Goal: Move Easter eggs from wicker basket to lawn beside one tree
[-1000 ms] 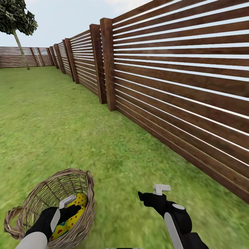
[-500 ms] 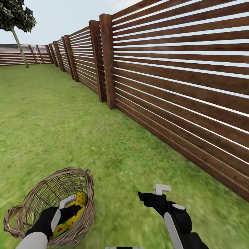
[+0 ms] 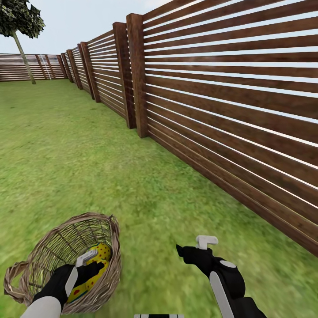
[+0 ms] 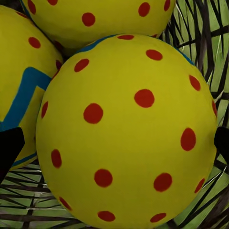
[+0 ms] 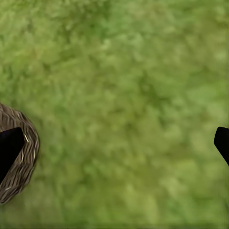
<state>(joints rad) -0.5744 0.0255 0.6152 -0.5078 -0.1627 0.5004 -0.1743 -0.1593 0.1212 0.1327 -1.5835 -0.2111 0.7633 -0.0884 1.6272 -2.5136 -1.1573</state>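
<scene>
Green lawn [image 3: 88, 150] carries the wicker basket [image 3: 48, 251], where the left hand [image 3: 90, 260] reaches among three Easter eggs [image 4: 126, 129], fingertips spread wide beside the nearest. Right hand [image 3: 192, 246] hovers open over grass. Beyond, slatted fence [image 3: 221, 110] runs toward a distant tree [image 3: 20, 26].
</scene>
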